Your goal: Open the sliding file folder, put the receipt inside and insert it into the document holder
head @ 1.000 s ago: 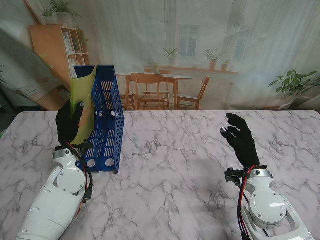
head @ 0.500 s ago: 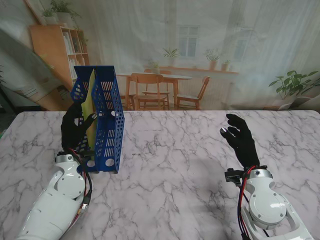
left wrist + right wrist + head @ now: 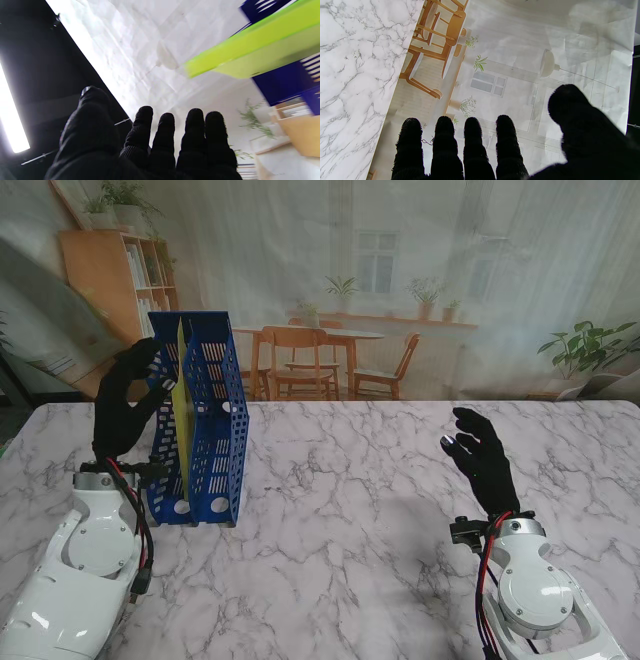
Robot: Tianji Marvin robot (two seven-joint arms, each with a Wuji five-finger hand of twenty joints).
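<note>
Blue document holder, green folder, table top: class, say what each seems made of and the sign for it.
Document holder: probably moulded plastic, with even blue colour and regular punched slots. Folder: likely thin plastic sheet, a bright lime, smooth, slim edge. Table: marble look, grey veins on white; whether stone or printed film is unclear.

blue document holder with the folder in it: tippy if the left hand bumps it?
Probably somewhat. The blue document holder stands tall and narrow on the marble table, so a sideways knock near its top could rock it. Its perforated walls suggest light plastic. The green folder standing upright inside likely adds little weight. The left hand is open beside it.
</note>
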